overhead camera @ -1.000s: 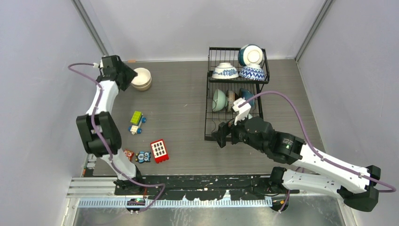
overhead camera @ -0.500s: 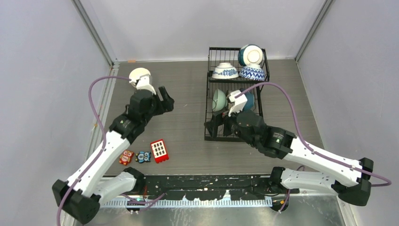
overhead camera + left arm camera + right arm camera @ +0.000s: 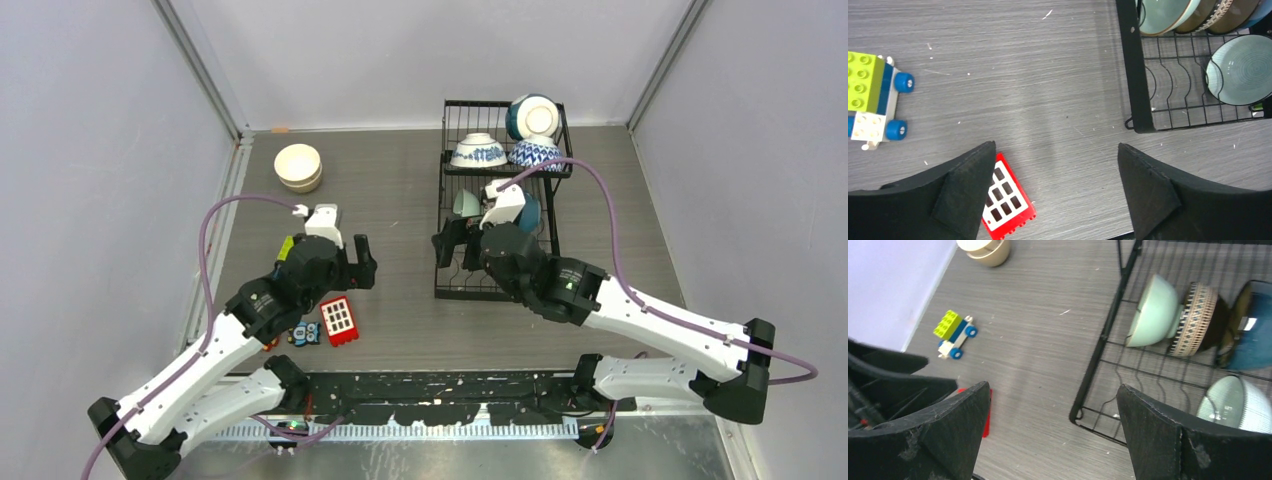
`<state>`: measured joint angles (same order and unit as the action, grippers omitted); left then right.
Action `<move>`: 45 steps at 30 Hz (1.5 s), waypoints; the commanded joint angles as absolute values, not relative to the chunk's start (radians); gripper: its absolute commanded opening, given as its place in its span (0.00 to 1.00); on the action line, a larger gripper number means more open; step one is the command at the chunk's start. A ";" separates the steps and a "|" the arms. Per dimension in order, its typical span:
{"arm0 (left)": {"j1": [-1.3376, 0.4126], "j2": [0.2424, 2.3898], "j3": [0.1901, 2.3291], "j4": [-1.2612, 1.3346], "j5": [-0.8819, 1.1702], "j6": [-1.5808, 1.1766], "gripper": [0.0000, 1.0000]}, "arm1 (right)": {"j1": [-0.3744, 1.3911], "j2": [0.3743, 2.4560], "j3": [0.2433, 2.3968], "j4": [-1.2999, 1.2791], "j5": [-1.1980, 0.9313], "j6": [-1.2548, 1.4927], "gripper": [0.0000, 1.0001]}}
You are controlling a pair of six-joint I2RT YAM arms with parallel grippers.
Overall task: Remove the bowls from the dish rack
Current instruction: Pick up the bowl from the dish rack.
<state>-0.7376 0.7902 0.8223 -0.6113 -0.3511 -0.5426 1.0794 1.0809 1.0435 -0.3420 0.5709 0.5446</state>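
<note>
Across the dish rack's (image 3: 1137,75) lower tier, four bowls (image 3: 1154,312) stand on edge or lean in the wire slots. Three more fill the upper basket (image 3: 462,125), and two sit nested on the counter (image 3: 400,180), likely already unloaded. Left end effector (image 3: 1055,146) and right end effector (image 3: 1051,386) both gape wide, holding nothing, ready for a rim.
</note>
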 commanded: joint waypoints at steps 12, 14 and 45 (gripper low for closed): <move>-0.741 0.727 0.756 -0.549 -0.449 -0.620 1.00 | 1.014 0.934 1.014 -0.580 0.819 0.550 1.00; -0.740 0.753 0.787 -0.566 -0.426 -0.602 1.00 | 1.005 0.920 1.021 -0.604 0.838 0.552 1.00; -0.904 0.976 0.691 -0.167 -0.168 -0.738 0.96 | 0.810 0.893 0.858 -0.776 0.757 0.859 0.86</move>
<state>-0.9020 0.9161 0.6888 -0.3416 -0.2569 -0.6266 0.8162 0.8711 0.8940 -0.7769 0.7311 0.7544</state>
